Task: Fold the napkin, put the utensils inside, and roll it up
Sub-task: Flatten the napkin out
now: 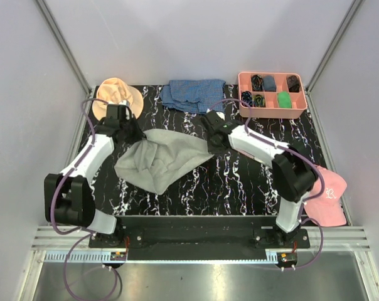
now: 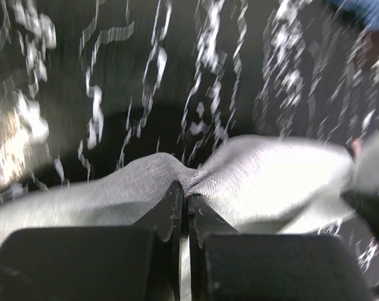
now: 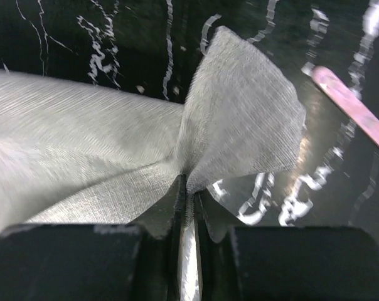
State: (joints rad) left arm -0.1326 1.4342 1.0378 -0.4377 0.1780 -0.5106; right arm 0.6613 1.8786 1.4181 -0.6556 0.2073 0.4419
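Observation:
The light-grey napkin (image 1: 164, 160) hangs crumpled over the black marbled table (image 1: 240, 188), stretched between both arms. My left gripper (image 1: 137, 135) is at its upper left corner. In the left wrist view the gripper (image 2: 184, 191) is shut on a pinched ridge of the napkin (image 2: 271, 169). My right gripper (image 1: 209, 142) is at the napkin's right end. The right wrist view shows this gripper (image 3: 189, 182) shut on the napkin (image 3: 83, 125), with a loose flap standing above the jaws. One pale pink utensil handle (image 3: 352, 106) lies on the table to the right of that flap.
An orange hat (image 1: 117, 95) sits at the back left and a blue checked cloth (image 1: 192, 94) at the back middle. A pink tray (image 1: 243, 94) of small dark items stands at the back right. A pink cap (image 1: 327, 195) lies by the right arm's base.

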